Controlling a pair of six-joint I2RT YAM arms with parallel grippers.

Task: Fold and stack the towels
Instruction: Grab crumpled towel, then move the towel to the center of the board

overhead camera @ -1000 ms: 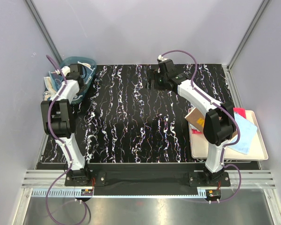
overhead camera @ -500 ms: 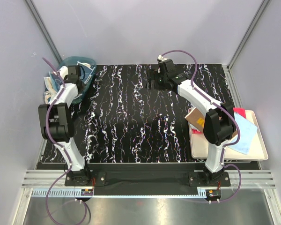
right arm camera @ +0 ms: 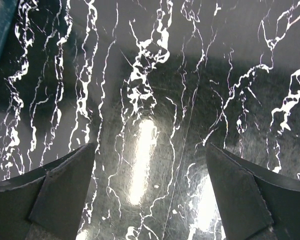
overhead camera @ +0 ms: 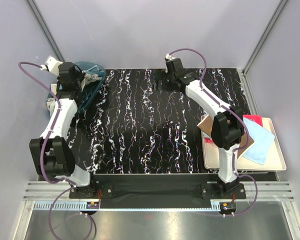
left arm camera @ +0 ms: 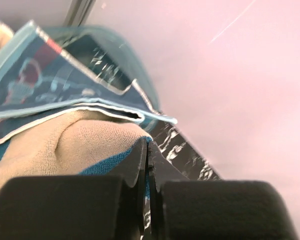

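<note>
Evidently the left gripper is pinched tight, seemingly on a teal towel at its tips, basket just beyond; the right gripper hangs spread wide over the table.

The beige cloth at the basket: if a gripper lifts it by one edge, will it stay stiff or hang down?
Probably it hangs limp: the beige cloth already bulges and creases softly against the teal basket. It looks thin, so likely light. The teal cloth lying against it may drag along.
</note>
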